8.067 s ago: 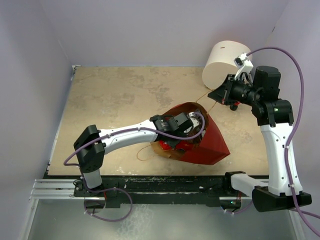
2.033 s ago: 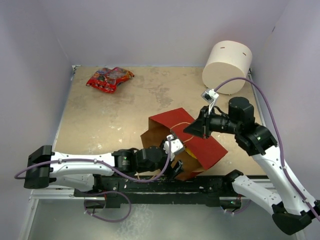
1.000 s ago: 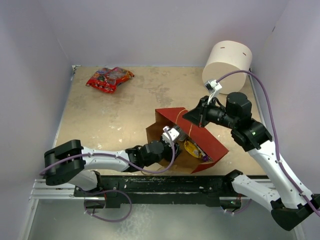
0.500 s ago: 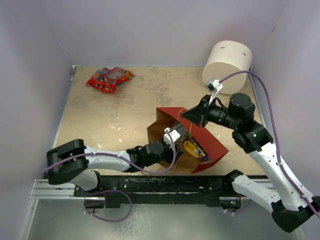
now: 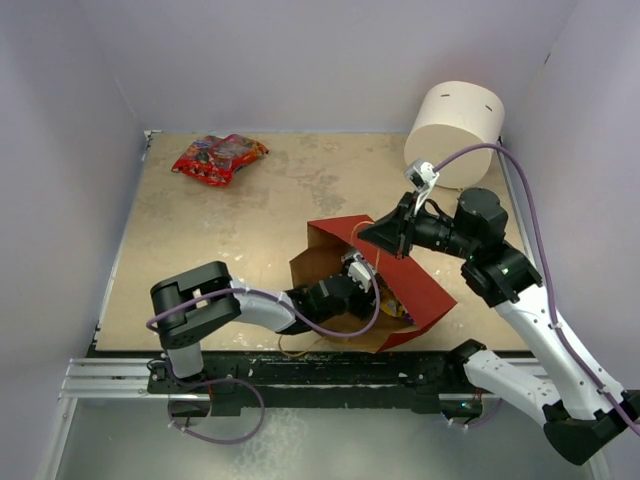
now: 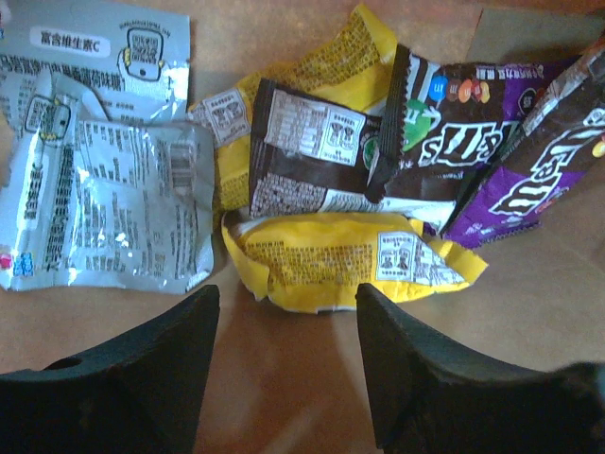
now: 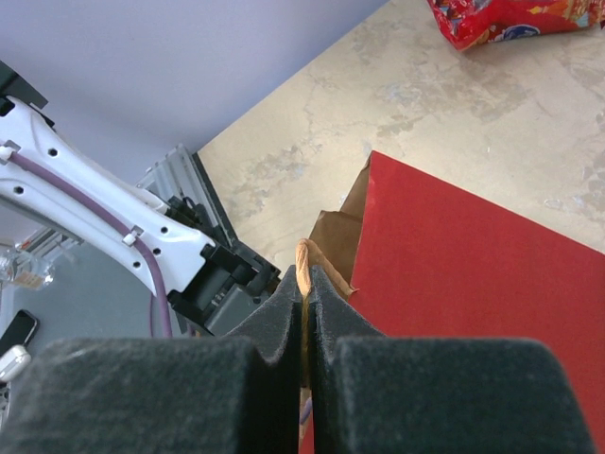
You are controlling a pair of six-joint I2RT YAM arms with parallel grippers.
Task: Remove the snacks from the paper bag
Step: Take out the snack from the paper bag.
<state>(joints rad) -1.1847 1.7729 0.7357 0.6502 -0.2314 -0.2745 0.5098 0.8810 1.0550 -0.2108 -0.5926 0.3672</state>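
Inside the paper bag (image 5: 425,285), the left gripper (image 6: 284,303), jaws spread, may shove the yellow wrapper (image 6: 331,260) deeper if the right gripper (image 7: 304,284), pinching its handle, slips.

The top camera looks down from behind over the whole table (image 5: 250,215). The left wrist camera sits close inside the paper bag (image 5: 418,288); the right wrist and top views share its red outside.

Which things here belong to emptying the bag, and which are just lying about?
Job in hand: paper bag; yellow wrappers, purple candy packet and silver-grey packet inside it; red cartoon-printed bag, out on the table; left gripper, open over the packets; right gripper, pinching the bag's handle.

Lying about: white cylinder.
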